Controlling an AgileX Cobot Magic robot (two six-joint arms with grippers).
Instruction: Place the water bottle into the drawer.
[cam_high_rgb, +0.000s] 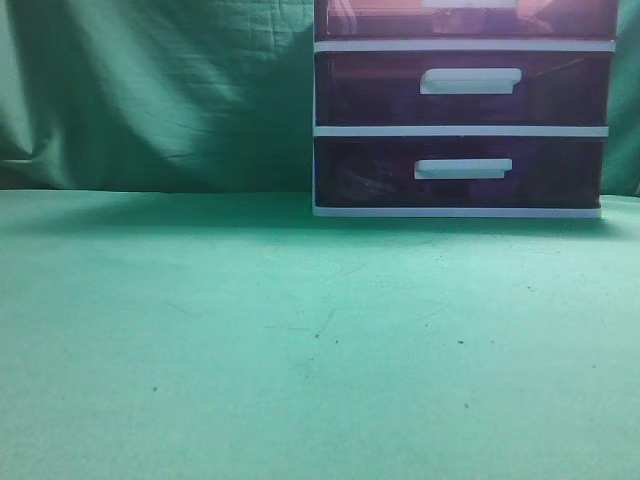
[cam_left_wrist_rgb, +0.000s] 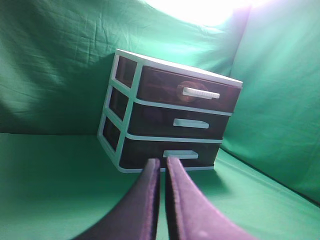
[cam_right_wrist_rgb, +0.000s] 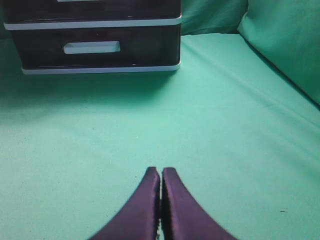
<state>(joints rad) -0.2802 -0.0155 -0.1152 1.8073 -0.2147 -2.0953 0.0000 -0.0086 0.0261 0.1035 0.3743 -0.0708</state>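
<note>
Nothing's happening yet: drawer unit (cam_high_rgb: 460, 125) is sitting fully closed, no bottle showing anywhere, left gripper (cam_left_wrist_rgb: 163, 167) and right gripper (cam_right_wrist_rgb: 161, 176) both clenched empty

We see green-tinted pictures throughout. In the left wrist view, glare (cam_left_wrist_rgb: 200, 10) blows out the backdrop at 12 o'clock. The drawer unit (cam_high_rgb: 460, 120) casts a faint shadow on the tabletop (cam_high_rgb: 300, 330) toward 9 o'clock. Each wrist view's tool is blurred at 6 o'clock.
</note>
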